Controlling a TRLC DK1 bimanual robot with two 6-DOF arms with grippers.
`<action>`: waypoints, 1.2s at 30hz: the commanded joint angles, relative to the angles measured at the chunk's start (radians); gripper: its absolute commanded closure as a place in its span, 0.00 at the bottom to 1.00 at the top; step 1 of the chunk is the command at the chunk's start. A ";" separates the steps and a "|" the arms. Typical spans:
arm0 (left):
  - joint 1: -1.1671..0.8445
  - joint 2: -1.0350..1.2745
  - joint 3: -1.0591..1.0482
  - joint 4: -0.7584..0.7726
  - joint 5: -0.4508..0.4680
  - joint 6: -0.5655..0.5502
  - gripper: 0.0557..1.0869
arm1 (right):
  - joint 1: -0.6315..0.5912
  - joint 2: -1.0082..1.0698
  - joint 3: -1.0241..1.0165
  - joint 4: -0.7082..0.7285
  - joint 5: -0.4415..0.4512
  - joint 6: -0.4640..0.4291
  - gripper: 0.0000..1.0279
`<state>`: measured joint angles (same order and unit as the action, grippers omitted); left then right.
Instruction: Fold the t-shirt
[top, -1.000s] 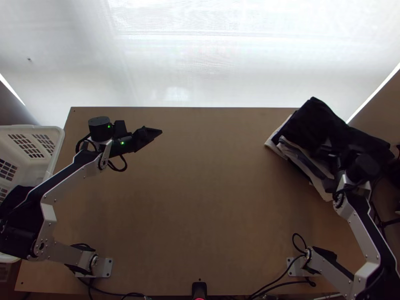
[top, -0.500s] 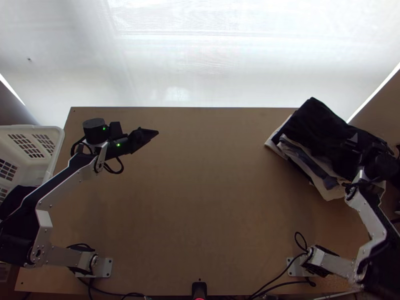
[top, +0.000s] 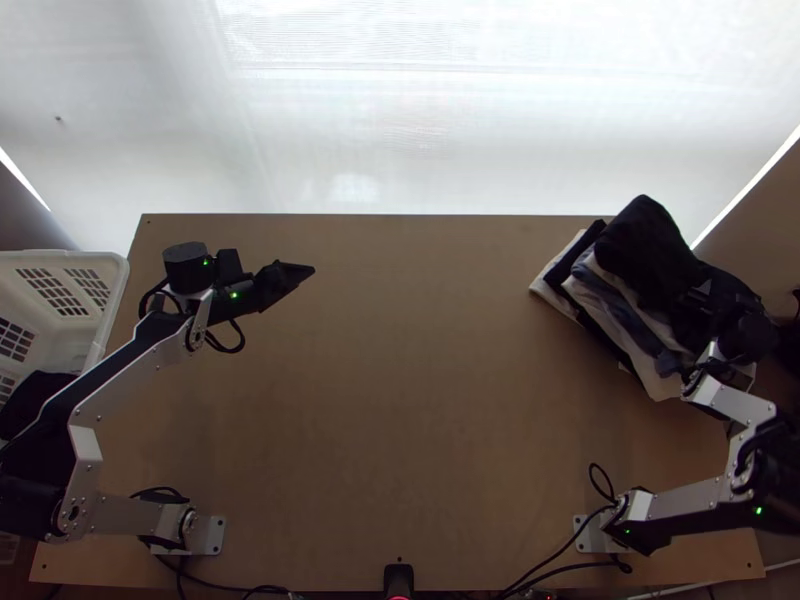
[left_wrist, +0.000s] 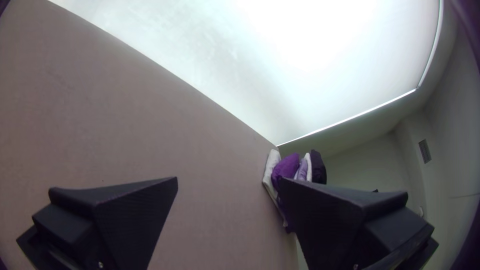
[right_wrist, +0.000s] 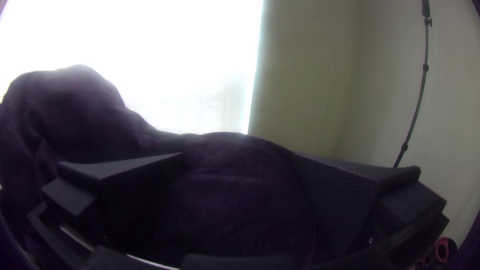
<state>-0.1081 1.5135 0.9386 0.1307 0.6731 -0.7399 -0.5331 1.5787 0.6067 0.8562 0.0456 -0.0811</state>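
The fingers of the right gripper (right_wrist: 240, 157) are spread wide, with dark cloth lying between and beyond them; no pinch on it can be made out. The gripper is set low at the pile's near-right part, probably so that the top piece can be squared or pressed down, or because it has just been laid there. That piece, a black garment (top: 645, 245) taken to be the t-shirt, is seen folded and somewhat lumpy on top of the pile of folded clothes (top: 625, 345) at the table's far right. Whether it is really a t-shirt cannot be told. The pile is presumably kept at that edge so that the table (top: 400, 400) can be used for folding.

The left gripper (left_wrist: 227, 179) is held at the far left, its fingers apart with nothing between them, perhaps parked out of the way. Farther left, dark cloth (top: 33, 392) is contained in a white laundry basket (top: 113, 290), likely stored there for folding.

Counted: two grippers, one basket, one pile, one black garment on top; at least five layers can be distinguished, though pieces in the basket cannot be counted.
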 joint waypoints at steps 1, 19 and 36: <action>0.012 -0.006 -0.006 0.012 0.000 -0.006 0.04 | 0.110 -0.264 0.028 -0.071 -0.003 0.020 0.05; 0.025 -0.016 -0.064 0.043 -0.006 0.002 0.04 | 0.473 0.155 0.285 -0.034 0.062 0.021 0.05; 0.073 -0.104 -0.110 0.043 -0.021 0.007 0.04 | 0.489 0.161 0.352 -0.060 0.076 -0.025 0.04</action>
<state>-0.0597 1.4605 0.8272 0.1822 0.6636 -0.7322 -0.0650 1.9003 0.9752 0.8265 0.1169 -0.0914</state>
